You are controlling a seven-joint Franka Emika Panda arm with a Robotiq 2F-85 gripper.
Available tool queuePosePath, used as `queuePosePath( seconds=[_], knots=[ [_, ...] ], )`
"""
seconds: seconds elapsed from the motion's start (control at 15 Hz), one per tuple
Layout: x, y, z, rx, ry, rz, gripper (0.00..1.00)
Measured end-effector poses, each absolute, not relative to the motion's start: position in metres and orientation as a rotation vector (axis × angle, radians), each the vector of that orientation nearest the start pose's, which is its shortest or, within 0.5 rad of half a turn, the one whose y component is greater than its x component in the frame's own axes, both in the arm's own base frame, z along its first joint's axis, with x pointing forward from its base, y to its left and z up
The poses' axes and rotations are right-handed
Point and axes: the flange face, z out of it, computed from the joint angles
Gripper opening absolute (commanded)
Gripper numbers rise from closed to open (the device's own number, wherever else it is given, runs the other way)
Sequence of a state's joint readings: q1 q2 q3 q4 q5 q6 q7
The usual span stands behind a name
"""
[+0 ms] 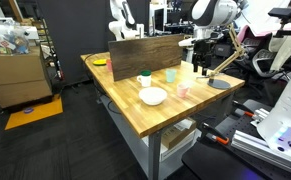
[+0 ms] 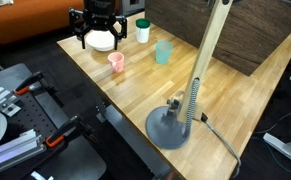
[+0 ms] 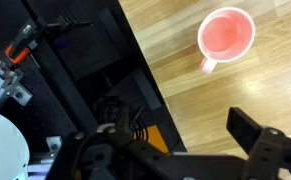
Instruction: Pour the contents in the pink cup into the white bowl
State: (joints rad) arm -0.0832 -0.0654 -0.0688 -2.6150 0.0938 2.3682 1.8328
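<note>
The pink cup (image 3: 226, 35) stands upright on the wooden table, near its edge; it also shows in both exterior views (image 1: 183, 90) (image 2: 116, 62). Its inside looks evenly pink, and I cannot make out any contents. The white bowl (image 1: 153, 96) (image 2: 102, 41) sits beside it on the table and is out of the wrist view. My gripper (image 3: 175, 128) (image 1: 198, 52) (image 2: 94, 24) is open and empty. It hangs well above the table edge, short of the pink cup and touching nothing.
A white and green cup (image 2: 142, 30) and a light blue cup (image 2: 164, 52) stand behind the pink cup. A wooden board (image 1: 145, 50) stands along the table's back. A stand with a round grey base (image 2: 175, 126) sits at one end. Metal equipment (image 3: 25, 60) lies below the table edge.
</note>
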Motion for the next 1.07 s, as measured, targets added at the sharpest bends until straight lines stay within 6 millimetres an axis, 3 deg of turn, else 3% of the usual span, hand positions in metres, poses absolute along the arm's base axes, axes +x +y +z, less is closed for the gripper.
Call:
queuePosePath(
  seconds=[0.4,0.67,1.07],
  knots=[
    [0.407,-0.061,0.26,-1.663,2.761,0.273,1.0],
    [0.409,-0.063,0.255,-1.495,2.839,0.245,1.0],
    [0.409,-0.052,0.2,-1.308,2.983,0.226,1.0]
  ],
)
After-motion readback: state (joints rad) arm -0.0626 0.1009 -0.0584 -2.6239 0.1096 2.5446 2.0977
